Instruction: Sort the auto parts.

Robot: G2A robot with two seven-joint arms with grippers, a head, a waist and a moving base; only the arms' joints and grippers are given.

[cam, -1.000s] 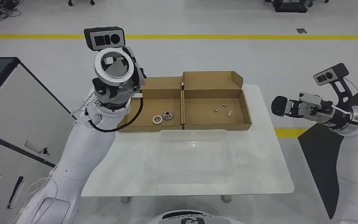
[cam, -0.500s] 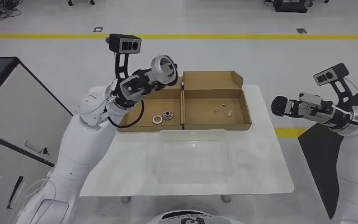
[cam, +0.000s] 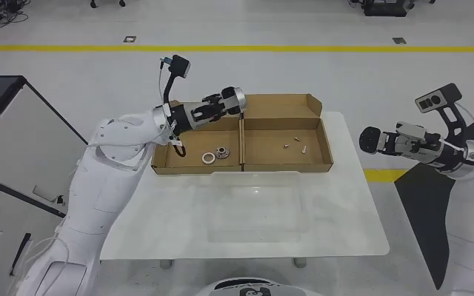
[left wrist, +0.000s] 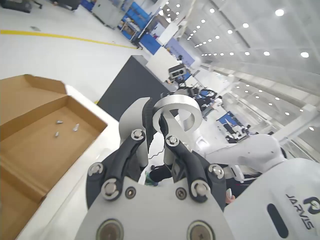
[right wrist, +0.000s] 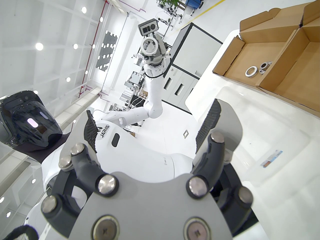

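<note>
My left gripper (left wrist: 156, 117) is shut on the rim of a silver metal ring (left wrist: 176, 114). In the top view the left gripper (cam: 228, 102) holds the ring (cam: 235, 99) above the back edge of the left cardboard box (cam: 215, 140), near the wall between the two boxes. On that box's floor lie a flat ring (cam: 208, 157) and a bearing-like part (cam: 222, 154). The right box (cam: 266, 152) holds a few small bolts (cam: 296, 140). My right gripper (right wrist: 150, 128) stands open and holds nothing; it hangs off the table's right side (cam: 364, 138).
A clear plastic bin (cam: 255, 211) sits on the white table (cam: 348, 229) in front of the boxes. A light grey cabinet (cam: 29, 140) stands to the table's left. A dark panel (cam: 422, 214) stands on the floor to its right.
My left arm has swung down and rightward, bringing the held ring from high over the table's left end to the back edge of the boxes. The right arm has kept still.
</note>
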